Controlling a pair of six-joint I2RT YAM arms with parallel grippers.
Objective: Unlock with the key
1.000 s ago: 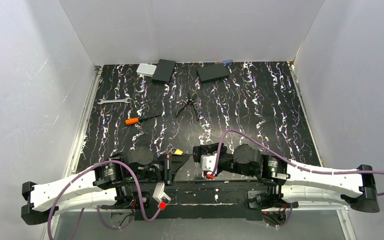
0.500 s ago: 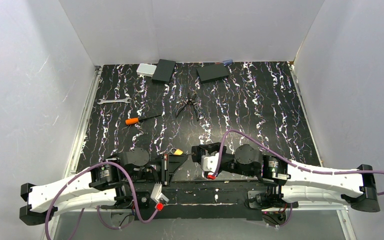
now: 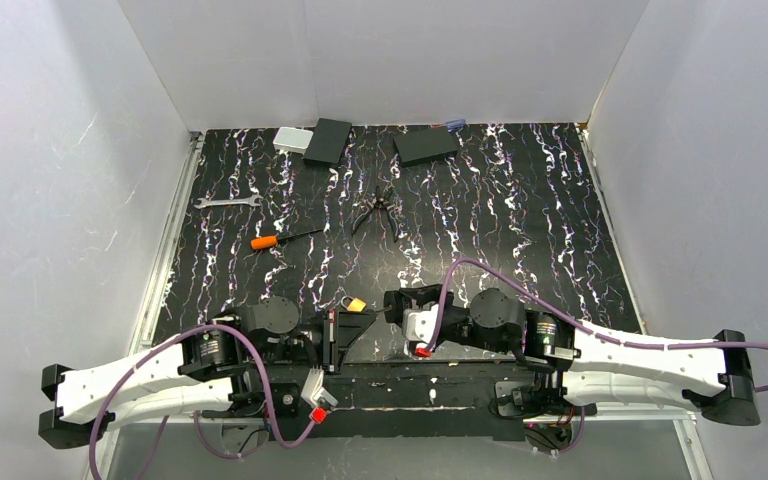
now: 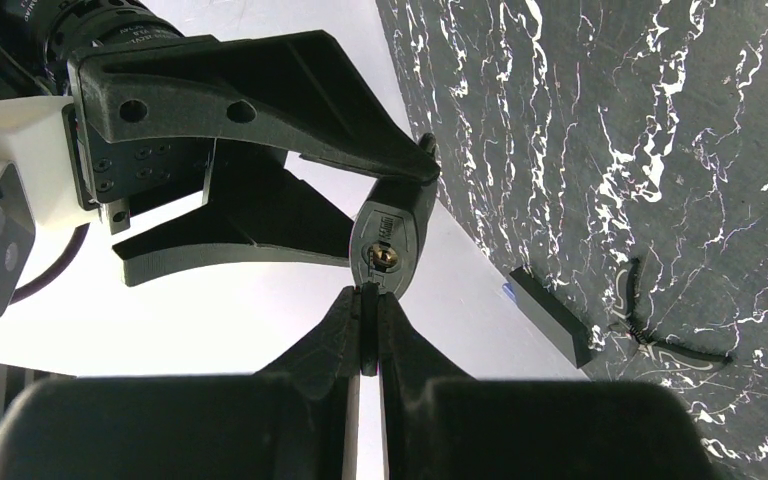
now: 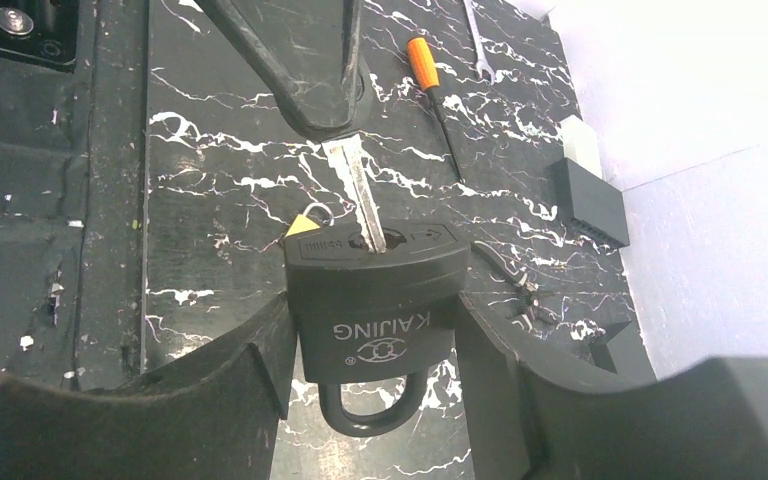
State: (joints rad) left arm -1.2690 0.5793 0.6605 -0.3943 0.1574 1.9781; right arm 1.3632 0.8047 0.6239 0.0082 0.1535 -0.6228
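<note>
A dark padlock [image 5: 375, 300] marked KAIJING sits shackle-down between the pads of my right gripper [image 5: 372, 335], which is shut on its body. A silver key [image 5: 358, 190] is pushed into the keyhole on the lock's upper face. My left gripper [image 4: 368, 300] is shut on the key's dark head [image 4: 368, 335], right in front of the padlock's keyhole face [image 4: 392, 235]. A small yellow padlock lies on the table beyond the lock. From above, the left gripper [image 3: 352, 325] and the right gripper [image 3: 395, 305] meet tip to tip near the table's front edge, with the yellow padlock on the table just behind the left gripper's fingers.
An orange-handled screwdriver [image 3: 275, 240], a wrench [image 3: 228, 202] and pliers [image 3: 375, 212] lie mid-table. Two black boxes [image 3: 328, 141] [image 3: 426, 145] and a white box [image 3: 290, 139] stand along the back. White walls close in three sides.
The left forearm and its cable have shifted slightly to the left. Both grips and the right arm are unchanged.
</note>
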